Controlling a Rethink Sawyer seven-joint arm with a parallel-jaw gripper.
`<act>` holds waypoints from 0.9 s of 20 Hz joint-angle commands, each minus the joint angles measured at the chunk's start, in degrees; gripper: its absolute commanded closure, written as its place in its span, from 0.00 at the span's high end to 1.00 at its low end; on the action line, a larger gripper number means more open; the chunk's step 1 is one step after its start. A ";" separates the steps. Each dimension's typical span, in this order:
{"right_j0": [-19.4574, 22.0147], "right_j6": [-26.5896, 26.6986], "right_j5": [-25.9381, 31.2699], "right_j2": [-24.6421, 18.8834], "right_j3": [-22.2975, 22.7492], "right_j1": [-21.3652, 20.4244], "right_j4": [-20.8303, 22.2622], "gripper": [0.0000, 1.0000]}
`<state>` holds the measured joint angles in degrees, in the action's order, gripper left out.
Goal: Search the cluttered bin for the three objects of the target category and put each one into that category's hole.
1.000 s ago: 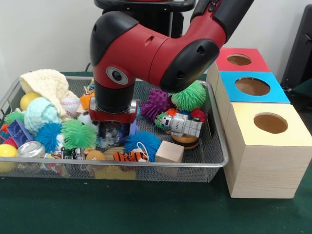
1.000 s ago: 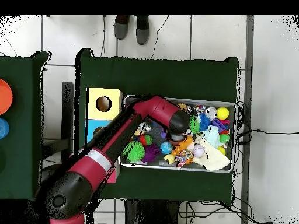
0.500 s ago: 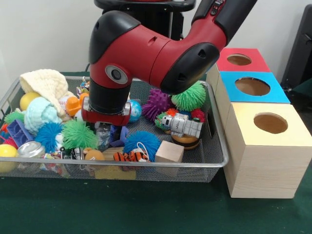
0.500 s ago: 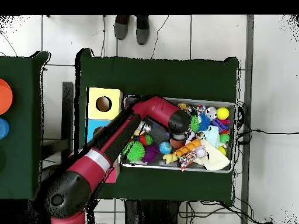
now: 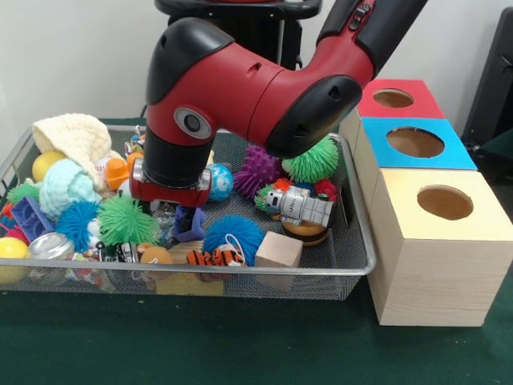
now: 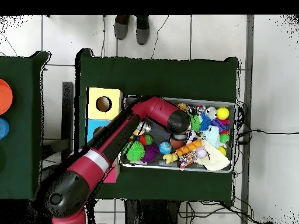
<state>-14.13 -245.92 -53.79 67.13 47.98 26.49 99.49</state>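
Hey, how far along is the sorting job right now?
Nothing looks sorted: the yellow box's hole shows nothing inside, and the bin is full of toys. The arm's hand is low among them, beside the green spiky ball; whether it holds anything is hidden. All three target objects apparently remain to be found and dropped.
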 commanded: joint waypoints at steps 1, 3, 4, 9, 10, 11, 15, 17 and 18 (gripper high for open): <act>2.09 5.67 10.81 -8.03 2.03 9.32 -3.00 1.00; 1.95 7.24 11.99 -8.75 2.44 8.52 -3.90 1.00; 2.01 7.35 11.74 -8.94 2.39 8.35 -3.96 1.00; 3.05 10.56 12.47 -10.59 1.54 7.49 -4.82 1.00; 3.23 10.83 12.40 -10.71 1.22 7.48 -4.72 1.00; 3.23 11.12 12.50 -10.76 1.18 7.45 -4.67 1.00; 3.29 12.15 14.35 -11.53 1.68 6.71 -6.10 0.00; 3.16 10.40 13.15 -10.95 1.48 7.27 -5.42 0.00; 3.13 13.01 15.72 -11.80 2.09 6.39 -6.83 0.00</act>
<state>-14.42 -245.79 -51.29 66.80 48.88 26.50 98.47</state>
